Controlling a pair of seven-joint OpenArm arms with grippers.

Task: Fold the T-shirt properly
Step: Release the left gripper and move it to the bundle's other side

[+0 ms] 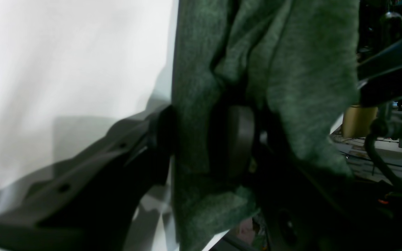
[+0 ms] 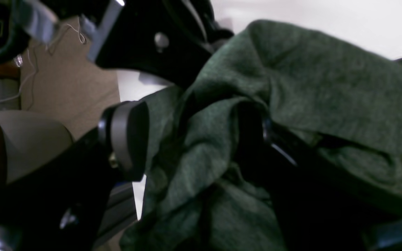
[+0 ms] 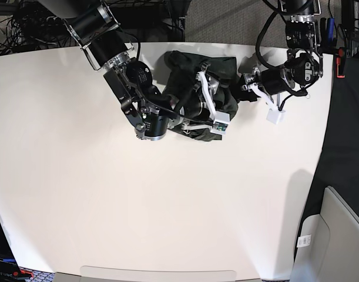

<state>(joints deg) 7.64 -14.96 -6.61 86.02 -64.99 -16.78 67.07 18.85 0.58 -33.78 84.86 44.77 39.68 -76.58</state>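
Observation:
The dark olive-green T-shirt (image 3: pixel 184 66) lies crumpled in a heap at the back middle of the white table (image 3: pixel 108 194). My right gripper (image 3: pixel 198 98) reaches into the heap from the left. In the right wrist view a thick bunch of the shirt (image 2: pixel 326 87) fills the gap between the fingers of this gripper (image 2: pixel 194 139). My left gripper (image 3: pixel 242 86) is at the heap's right edge. In the left wrist view a fold of the shirt (image 1: pixel 291 69) lies beyond the parted pads of this gripper (image 1: pixel 192 139). Sleeves, cuffs and hem are hidden in the folds.
The table's right edge (image 3: pixel 320 147) runs close behind the left arm, with dark floor beyond. A grey chair (image 3: pixel 338 235) stands at the bottom right. Cables and equipment (image 3: pixel 26 17) crowd the back edge. A tan cylinder (image 1: pixel 359 120) shows past the shirt.

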